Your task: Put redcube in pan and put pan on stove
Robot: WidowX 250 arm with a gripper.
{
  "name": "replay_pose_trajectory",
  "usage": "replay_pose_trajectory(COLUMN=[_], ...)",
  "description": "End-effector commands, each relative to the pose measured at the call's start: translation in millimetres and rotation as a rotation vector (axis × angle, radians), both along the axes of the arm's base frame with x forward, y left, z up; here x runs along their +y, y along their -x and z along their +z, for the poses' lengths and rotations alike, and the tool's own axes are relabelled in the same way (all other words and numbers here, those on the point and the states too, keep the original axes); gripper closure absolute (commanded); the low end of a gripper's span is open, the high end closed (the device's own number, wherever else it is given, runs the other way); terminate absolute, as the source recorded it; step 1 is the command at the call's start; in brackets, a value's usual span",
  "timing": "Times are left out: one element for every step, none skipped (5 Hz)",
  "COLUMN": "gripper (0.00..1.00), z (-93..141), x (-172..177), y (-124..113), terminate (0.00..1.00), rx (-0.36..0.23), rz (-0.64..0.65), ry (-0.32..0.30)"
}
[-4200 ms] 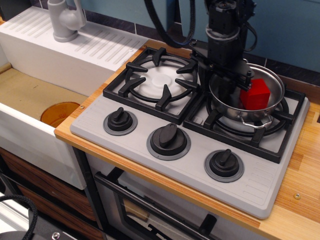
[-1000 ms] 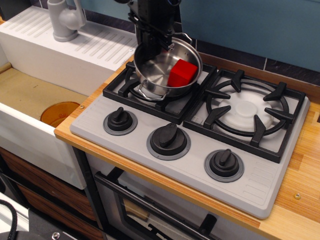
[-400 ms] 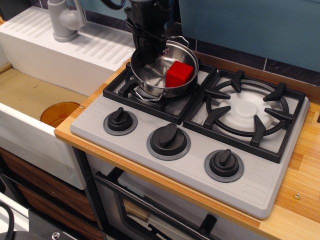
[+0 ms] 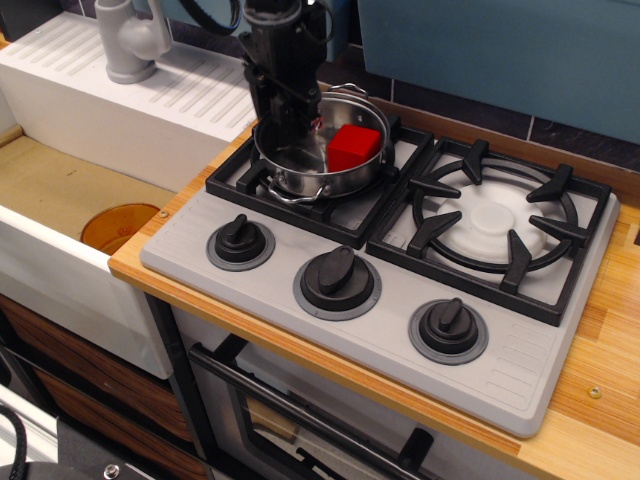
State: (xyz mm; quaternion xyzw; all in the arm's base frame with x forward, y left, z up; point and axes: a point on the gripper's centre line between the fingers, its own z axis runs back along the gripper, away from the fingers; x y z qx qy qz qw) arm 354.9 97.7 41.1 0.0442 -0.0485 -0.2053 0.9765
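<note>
The shiny steel pan (image 4: 310, 172) sits over the left burner grate of the grey stove (image 4: 380, 330). The redcube (image 4: 353, 147) lies inside the pan at its right side. My black gripper (image 4: 285, 112) comes down from above at the pan's left rim, with its fingers at or inside the rim. The fingertips are hard to make out against the dark arm and the steel. The pan looks nearly level and low on the grate.
The right burner (image 4: 492, 218) with its black grate holds nothing. Three black knobs (image 4: 338, 279) line the stove front. A white sink unit with a grey tap (image 4: 130, 40) stands to the left, with an orange disc (image 4: 118, 225) in the basin.
The pan with the redcube was on the right burner, then was carried to the left burner. Over the last second it has come down lower and slightly left with my gripper.
</note>
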Motion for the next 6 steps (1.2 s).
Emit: replay_pose_trajectory(gripper=[0.0, 0.0, 0.0, 0.0, 0.0, 0.0], z=[52, 69, 79, 88, 92, 92], x=[-5, -9, -13, -16, -18, -20], y=[4, 5, 5, 5, 3, 2], terminate=[0.0, 0.0, 0.0, 0.0, 0.0, 0.0], rx=[-0.041, -0.02, -0.009, 0.0, 0.002, 0.001], rz=[0.009, 0.022, 0.023, 0.026, 0.029, 0.029], ry=[-0.023, -0.044, -0.053, -0.061, -0.066, -0.068])
